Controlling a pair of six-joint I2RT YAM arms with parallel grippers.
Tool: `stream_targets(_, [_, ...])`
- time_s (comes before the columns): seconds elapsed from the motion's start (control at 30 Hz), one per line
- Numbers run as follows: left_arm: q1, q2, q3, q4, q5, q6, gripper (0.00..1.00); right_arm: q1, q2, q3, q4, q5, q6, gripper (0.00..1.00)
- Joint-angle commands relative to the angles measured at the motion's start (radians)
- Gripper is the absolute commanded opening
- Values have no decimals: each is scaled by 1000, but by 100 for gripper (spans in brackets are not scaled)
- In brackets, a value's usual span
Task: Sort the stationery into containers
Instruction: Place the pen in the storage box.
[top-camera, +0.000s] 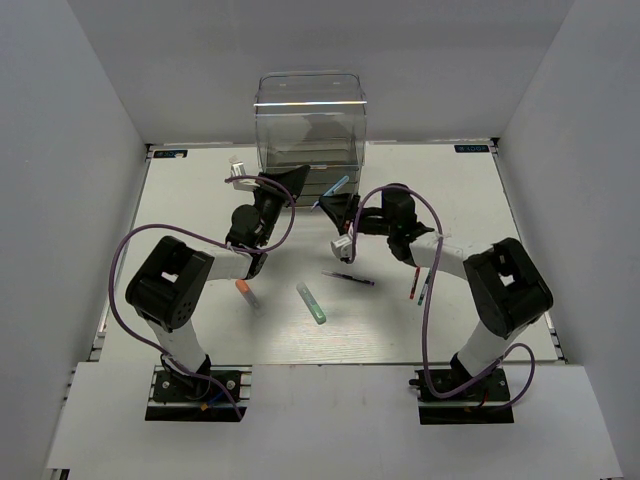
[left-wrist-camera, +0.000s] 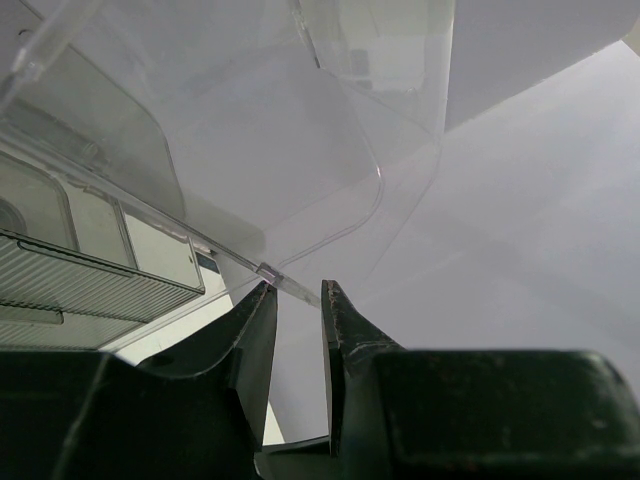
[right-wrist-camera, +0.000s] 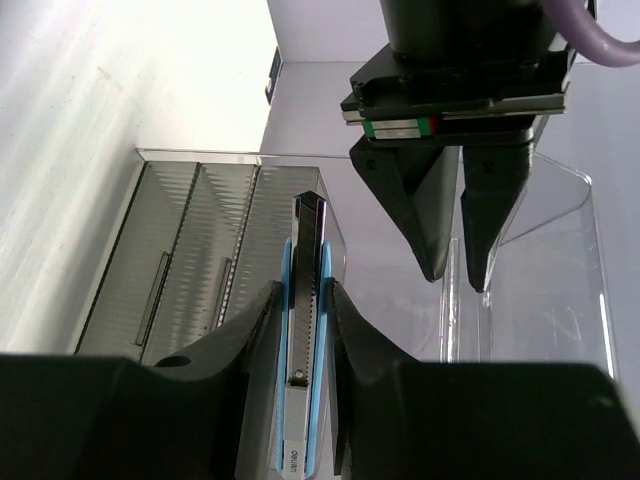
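Clamping light blue cutter: right fingers | left fingers part open at clear drawer rim | top view: grips unclear

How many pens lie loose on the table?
5: orange-capped marker by left arm, green-tipped marker and thin dark pen mid-table, red pen and teal pen by right arm; others may be hidden.

Bright, even overhead light; soft shadows, sharp.

Light blue utility knife with black ridged slider; clear drawer unit; white table; orange-capped marker, green-tipped marker, dark pen, red pen, teal pen
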Motion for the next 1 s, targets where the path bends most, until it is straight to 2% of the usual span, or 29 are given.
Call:
stream_targets(0.0, [9,-63,2,200,-24,2,35,-7,16,-6,119,-24,-30,0])
stream_targets(0.23, [9,-63,2,200,-24,2,35,-11,63,-5,233,2,-29,0])
stream_targets(0.63, [9,-63,2,200,-24,2,35,-21,124,38,314,25,0,0])
stream_targets(0.97, [9,-63,2,200,-24,2,35,-22,186,124,396,92,95,0])
